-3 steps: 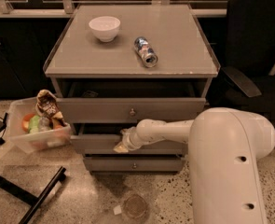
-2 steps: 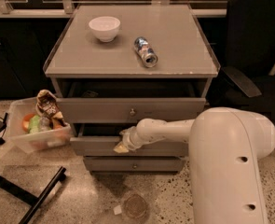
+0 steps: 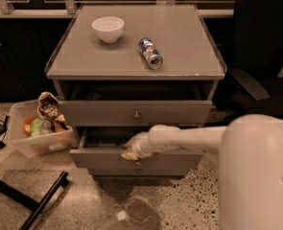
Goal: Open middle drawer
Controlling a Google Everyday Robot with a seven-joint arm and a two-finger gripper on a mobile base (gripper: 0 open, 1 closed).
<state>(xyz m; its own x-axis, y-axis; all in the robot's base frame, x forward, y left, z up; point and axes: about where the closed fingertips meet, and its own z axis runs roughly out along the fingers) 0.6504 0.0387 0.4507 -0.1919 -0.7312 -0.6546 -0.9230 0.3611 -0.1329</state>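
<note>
The middle drawer (image 3: 98, 158) is a wide grey drawer in the grey cabinet (image 3: 136, 56), pulled partly out towards me, with its dark inside showing behind the front. My gripper (image 3: 130, 153) sits at the top edge of that drawer's front near its centre, on the end of my white arm (image 3: 189, 138), which reaches in from the right. The gripper is just above the knob. The drawer front above (image 3: 179, 113) has a small round knob (image 3: 136, 114) and stands slightly out too.
A white bowl (image 3: 108, 28) and a can lying on its side (image 3: 150, 53) are on the cabinet top. A clear bin of snacks (image 3: 35, 128) stands on the floor at the left, close to the drawer's corner. A black chair (image 3: 261, 56) is at the right, black stand legs (image 3: 30, 200) at the lower left.
The middle drawer has slid further out towards me, and my gripper has moved with it. The bowl, can and bin have not moved.
</note>
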